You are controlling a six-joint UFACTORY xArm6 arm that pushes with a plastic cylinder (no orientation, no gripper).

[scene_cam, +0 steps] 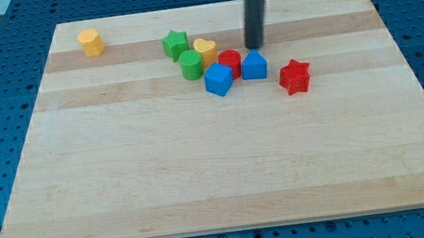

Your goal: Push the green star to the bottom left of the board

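On the wooden bench [226, 173], no jaws fitted: swing my tip [254, 47] from above the blue block [254, 65] around behind the green star [175, 44], then push toward bottom left, avoiding the green cylinder [191, 64].

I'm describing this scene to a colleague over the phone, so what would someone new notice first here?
First, the tight cluster of blocks near the board's top centre: the green star, a green cylinder, a yellow heart, a red cylinder and two blue blocks. My tip stands just above the right blue block. Apart sit a red star to the view's right and a yellow block at top left.
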